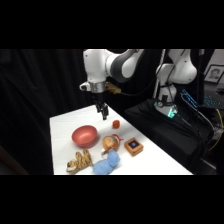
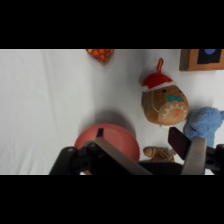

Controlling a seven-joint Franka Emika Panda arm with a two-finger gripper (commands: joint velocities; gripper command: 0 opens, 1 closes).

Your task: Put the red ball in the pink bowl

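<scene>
The table (image 1: 65, 127) carries the pink bowl (image 1: 84, 135), which is empty. The pincer (image 1: 104, 116) hangs above, fingers spread wide, holding nothing. The red ball (image 1: 116, 124) lies beside it, ungrasped; pickup and placement remain.

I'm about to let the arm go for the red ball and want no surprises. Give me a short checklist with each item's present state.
1. Red ball in sight and free on the table: ok.
2. Gripper empty: ok, nothing between the fingers in the wrist view.
3. Gripper over the ball: not ok, it hangs to one side, nearer the pink bowl.
4. Bowl empty and upright: ok.
5. Clear drop path onto the ball: ok, the round toy and orange box sit apart from it.
6. Fingers open wide enough: ok.
</scene>
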